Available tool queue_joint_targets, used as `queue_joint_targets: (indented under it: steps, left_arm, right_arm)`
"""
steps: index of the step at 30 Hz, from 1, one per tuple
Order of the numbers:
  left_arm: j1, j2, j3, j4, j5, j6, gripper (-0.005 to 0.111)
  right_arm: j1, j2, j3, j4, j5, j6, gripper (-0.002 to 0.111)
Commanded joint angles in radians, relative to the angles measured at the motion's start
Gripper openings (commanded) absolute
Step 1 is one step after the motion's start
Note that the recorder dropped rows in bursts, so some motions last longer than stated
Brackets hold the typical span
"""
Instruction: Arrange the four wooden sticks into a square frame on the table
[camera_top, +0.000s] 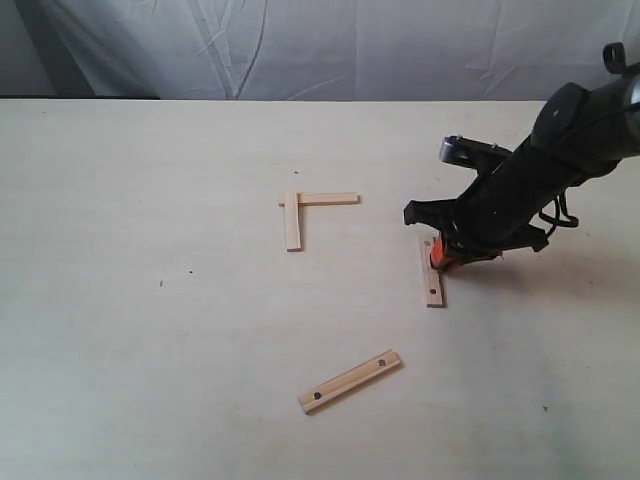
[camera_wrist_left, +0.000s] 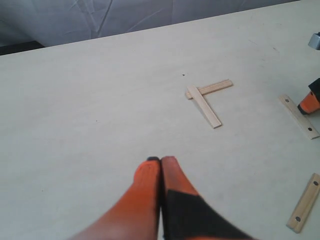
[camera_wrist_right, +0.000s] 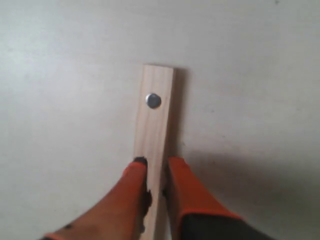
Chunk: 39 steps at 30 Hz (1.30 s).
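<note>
No text, label or number is legible on anything.

We find the left half of the tabletop (camera_top: 150, 300) bare and open to any approach. Near the middle lies an L of two sticks (camera_top: 292, 201). A clear gap separates it from the right claw (camera_top: 440, 255), which straddles a third stick (camera_top: 433, 285) with its dark arm (camera_top: 545, 170) slanting above. A fourth stick (camera_top: 350, 381) lies well apart, toward the front.
</note>
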<state>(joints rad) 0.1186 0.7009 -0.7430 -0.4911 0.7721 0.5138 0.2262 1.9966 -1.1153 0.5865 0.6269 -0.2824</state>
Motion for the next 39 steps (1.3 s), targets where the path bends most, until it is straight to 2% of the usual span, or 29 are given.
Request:
queue_joint_targets:
  steps: [1, 6, 9, 11, 13, 20, 39]
  left_arm:
    - [-0.001, -0.008, 0.007, -0.001, -0.002, -0.008, 0.000]
    - [-0.001, -0.008, 0.007, -0.003, -0.002, -0.008, 0.000]
    - [-0.001, -0.008, 0.007, -0.006, -0.002, -0.008, 0.000]
    - [-0.001, -0.008, 0.007, -0.006, -0.002, -0.008, 0.000]
    - [-0.001, -0.008, 0.007, -0.008, -0.002, -0.008, 0.000]
    - [-0.001, -0.008, 0.007, -0.008, -0.002, -0.008, 0.000]
    - [-0.001, -0.008, 0.007, -0.008, -0.002, -0.008, 0.000]
  right_arm:
    - [0.009, -0.061, 0.002, -0.014, 0.003, 0.054, 0.035]
    - [0.097, -0.067, 0.002, -0.166, -0.023, 0.247, 0.035]
    - [0.182, -0.067, 0.002, -0.467, -0.076, 0.553, 0.035]
    - [0.195, -0.067, 0.002, -0.609, -0.079, 0.693, 0.035]
    - [0.195, -0.067, 0.002, -0.644, -0.093, 0.744, 0.035]
    - [0.218, -0.067, 0.002, -0.645, -0.145, 0.751, 0.035]
    - [0.218, 0.005, 0.002, -0.667, -0.119, 0.775, 0.034]
